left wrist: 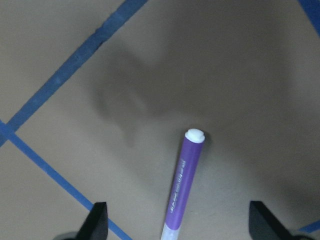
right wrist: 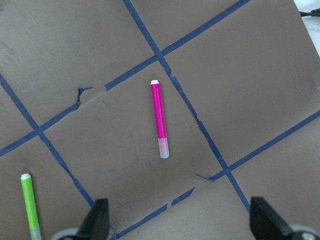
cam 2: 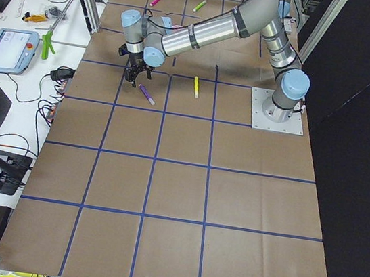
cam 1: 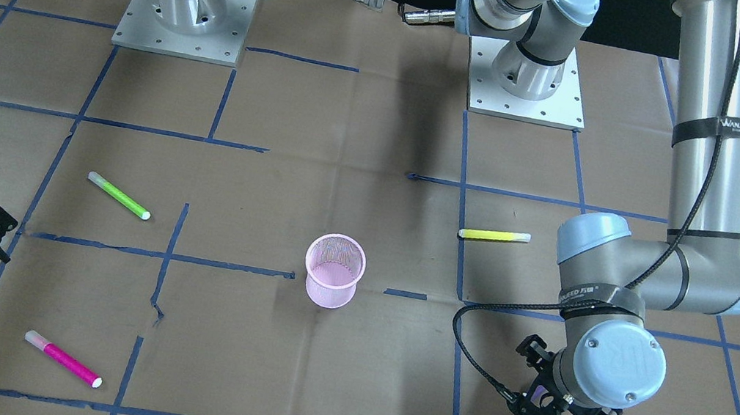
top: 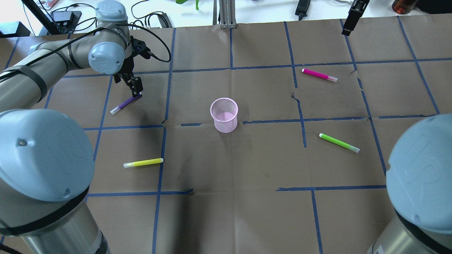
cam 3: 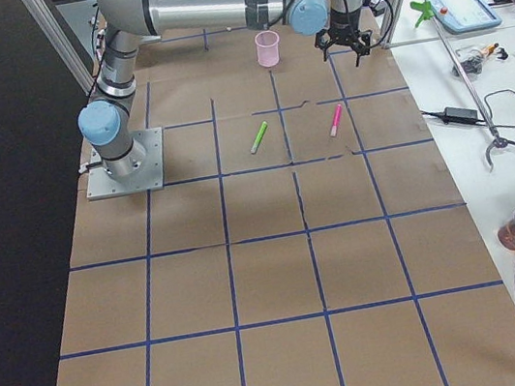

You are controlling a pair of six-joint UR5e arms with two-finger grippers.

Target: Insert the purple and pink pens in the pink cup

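The pink mesh cup [top: 224, 115] stands upright mid-table and looks empty. The purple pen [top: 125, 104] lies flat to its left. My left gripper [top: 136, 90] is low over the pen's far end. In the left wrist view the pen [left wrist: 182, 192] lies between the open fingertips [left wrist: 97, 220], untouched. The pink pen [top: 319, 75] lies flat at the far right. My right gripper [top: 348, 30] hangs high beyond it, open and empty. The right wrist view shows the pink pen [right wrist: 159, 120] well below.
A yellow pen [top: 143, 162] lies near left and a green pen [top: 339, 142] lies near right, both flat on the brown paper with its blue tape grid. Both arm bases [cam 1: 184, 22] stand at the robot's edge of the table.
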